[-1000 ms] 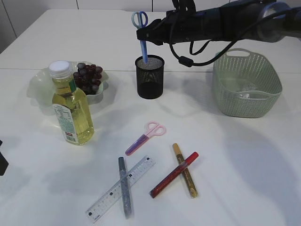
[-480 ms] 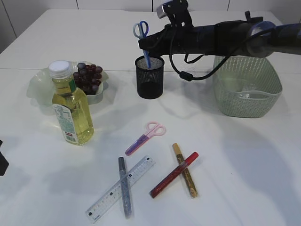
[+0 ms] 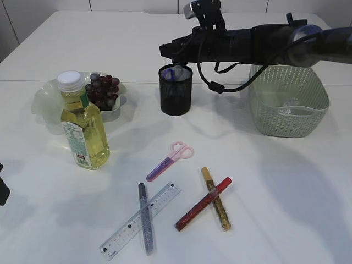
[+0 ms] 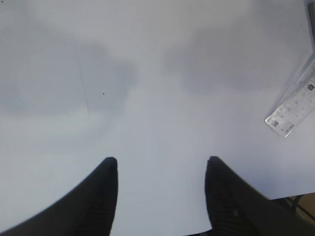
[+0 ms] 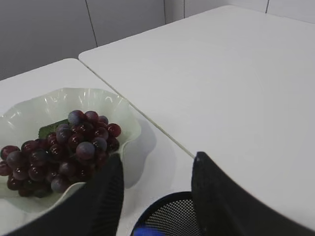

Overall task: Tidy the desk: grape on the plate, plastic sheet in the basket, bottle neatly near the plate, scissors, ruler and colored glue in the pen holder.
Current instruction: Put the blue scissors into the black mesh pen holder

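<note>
My right pincer is open over the pen holder, holding nothing. Blue scissors sit inside it. My left pincer is open too. Next I should get the pink scissors lying on the desk.

1. A white table fills the scene, its surface matte.
2. A thin seam crosses the tabletop.
3. Pale wall panels with vertical joints stand behind the table.
</note>
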Motion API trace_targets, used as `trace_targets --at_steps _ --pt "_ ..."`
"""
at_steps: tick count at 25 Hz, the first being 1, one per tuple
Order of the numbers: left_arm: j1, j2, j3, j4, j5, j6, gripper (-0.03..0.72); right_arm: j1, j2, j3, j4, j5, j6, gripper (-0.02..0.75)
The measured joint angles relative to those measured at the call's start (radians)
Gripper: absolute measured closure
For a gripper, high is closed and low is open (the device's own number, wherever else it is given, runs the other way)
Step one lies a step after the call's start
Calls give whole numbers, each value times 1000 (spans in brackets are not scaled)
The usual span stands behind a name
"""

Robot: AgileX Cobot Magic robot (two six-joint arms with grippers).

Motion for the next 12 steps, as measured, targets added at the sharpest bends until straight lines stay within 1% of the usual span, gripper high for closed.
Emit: trace_targets --at_steps 2,3,4,6,8,9,12 --pt "0 0 0 0 2 0 273 0 -17 0 -63 -14 85 361" --pt "0 0 0 0 5 0 273 0 -28 0 -118 -22 157 360" --pt "0 0 0 0 7 0 273 0 -45 0 -200 -25 249 360" --pt "0 0 0 0 17 0 273 0 -84 0 -403 -25 461 360" --pt "0 0 0 0 23 0 273 -1 -132 0 -608 19 709 359" --pt "0 0 0 0 23 0 273 -1 -159 0 -719 67 801 359" --pt "0 0 0 0 26 0 273 3 -233 0 -986 252 1052 359"
